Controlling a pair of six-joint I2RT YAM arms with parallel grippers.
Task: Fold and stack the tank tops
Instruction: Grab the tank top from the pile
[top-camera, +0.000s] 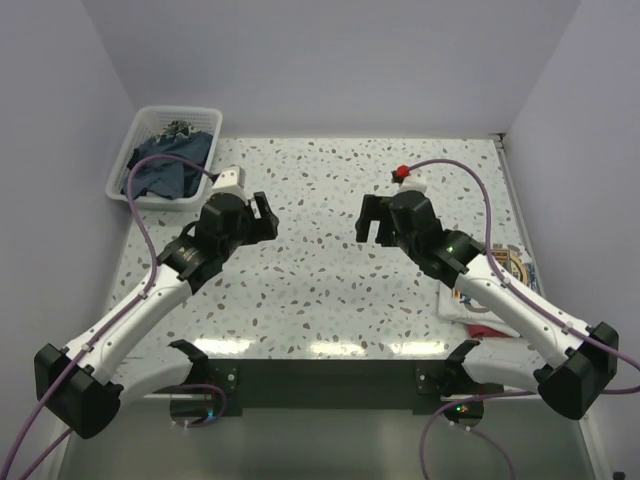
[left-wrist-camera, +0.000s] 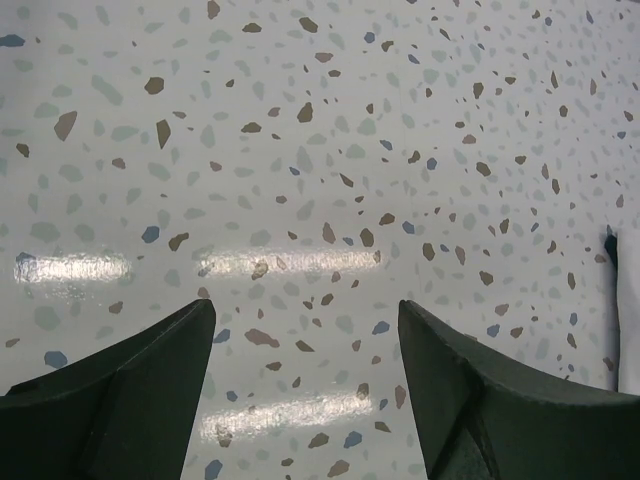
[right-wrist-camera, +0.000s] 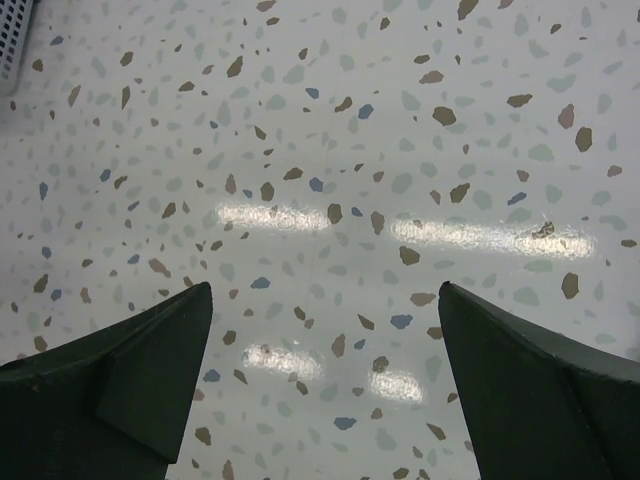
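Your L gripper (top-camera: 266, 217) hangs over the worktop (top-camera: 320, 290), left of centre. Its jaws are spread wide w/ nothing btwn them. In the left wrist view its dark fingers (left-wrist-camera: 130, 395) stand well apart, w/ only bare speckled surface below. Your R gripper (top-camera: 372, 226) sits right of centre, likewise spread & empty. In the right wrist view its fingers (right-wrist-camera: 540, 390) are apart over the same speckle. The 2 grippers face each other across the middle, not touching.

The slate-blue tank top (top-camera: 165, 170) is bunched up, unfolded, inside the white mesh basket (top-camera: 150, 118) at the far-left corner. The L arm's purple cable (top-camera: 135, 215) arcs across the basket and the top in it, as seen from above.

The white tank top (top-camera: 508, 268) lies against the right edge, toward the near-right corner. It's mostly under your R arm, w/ part of its round graphic showing. You can't tell from here whether it's folded. The 2 tops are well apart, on opposite sides of the worktop.

A white sliver (left-wrist-camera: 628, 320) shows at the right border of the left wrist view; can't tell what it is.
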